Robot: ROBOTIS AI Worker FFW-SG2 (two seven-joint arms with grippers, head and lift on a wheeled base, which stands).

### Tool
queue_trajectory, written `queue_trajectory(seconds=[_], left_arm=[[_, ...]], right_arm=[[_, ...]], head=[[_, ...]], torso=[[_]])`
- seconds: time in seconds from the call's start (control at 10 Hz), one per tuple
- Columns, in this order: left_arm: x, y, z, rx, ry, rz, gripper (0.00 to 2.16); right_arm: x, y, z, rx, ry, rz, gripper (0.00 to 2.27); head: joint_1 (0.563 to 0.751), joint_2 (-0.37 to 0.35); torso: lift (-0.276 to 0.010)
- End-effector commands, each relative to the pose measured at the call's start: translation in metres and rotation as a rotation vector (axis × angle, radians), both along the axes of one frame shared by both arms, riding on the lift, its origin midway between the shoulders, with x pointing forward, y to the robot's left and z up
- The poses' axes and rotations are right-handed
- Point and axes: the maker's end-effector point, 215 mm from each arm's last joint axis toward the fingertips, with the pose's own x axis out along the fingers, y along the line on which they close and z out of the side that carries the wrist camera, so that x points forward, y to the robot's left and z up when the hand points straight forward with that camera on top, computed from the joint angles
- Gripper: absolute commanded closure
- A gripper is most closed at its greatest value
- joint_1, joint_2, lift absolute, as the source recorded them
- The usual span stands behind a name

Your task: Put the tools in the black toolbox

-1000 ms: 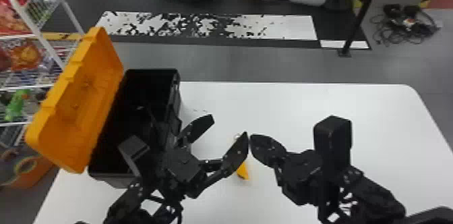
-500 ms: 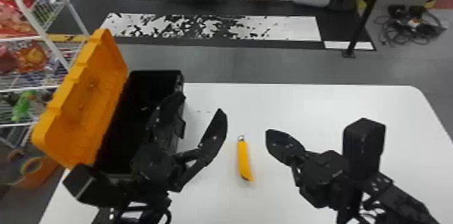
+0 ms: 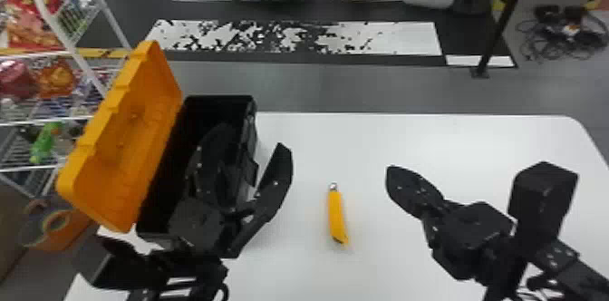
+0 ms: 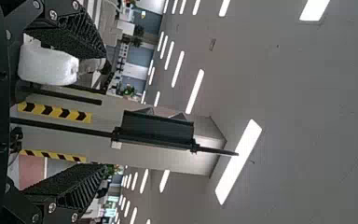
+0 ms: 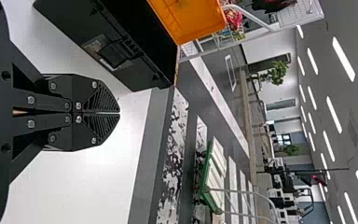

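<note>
Shifted left tool (image 3: 253, 137), spread wide, boxward, and closed right tool (image 5: 115, 112) away from knife (image 3: 336, 216) on desk (image 3: 430, 141). Likely before pickup; next, grip knife, lift, carry to box (image 5: 81, 29).

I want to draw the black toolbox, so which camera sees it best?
The head view: the toolbox and open orange lid both fit, though the left gripper covers some. The right wrist view shows one side, cut off at the edge.

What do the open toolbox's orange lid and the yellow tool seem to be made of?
Orange lid: probably matte moulded plastic, from its stepped, one-colour edge. Yellow tool: likely smooth plastic, mostly evenly coloured; its small silvery, shiny end looks like metal.
</note>
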Motion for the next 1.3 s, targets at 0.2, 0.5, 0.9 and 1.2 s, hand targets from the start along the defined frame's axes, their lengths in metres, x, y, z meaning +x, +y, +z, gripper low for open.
queue_trajectory(seconds=[0.2, 0.5, 0.9, 1.2], left_arm=[[-0.004, 0.013, 0.01, -0.028, -0.028, 0.043, 0.17], [-0.017, 0.022, 0.017, -0.035, -0.057, 0.108, 0.16], [-0.033, 0.027, 0.026, 0.001, -0.11, 0.169, 0.0], [-0.054, 0.023, -0.019, 0.067, 0.003, 0.211, 0.0]], right_arm=[[0.005, -0.025, 0.01, 0.012, -0.01, -0.05, 2.18], [0.017, -0.097, 0.009, 0.026, 0.004, -0.164, 0.85], [0.015, -0.181, -0.001, 0.053, 0.027, -0.279, 0.06], [-0.014, -0.237, -0.023, 0.096, 0.02, -0.372, 0.06]], head=[[0.695, 0.099], [0.695, 0.047], [0.695, -0.084], [0.695, -0.189]], torso=[[-0.039], [-0.039], [-0.039], [-0.039]])
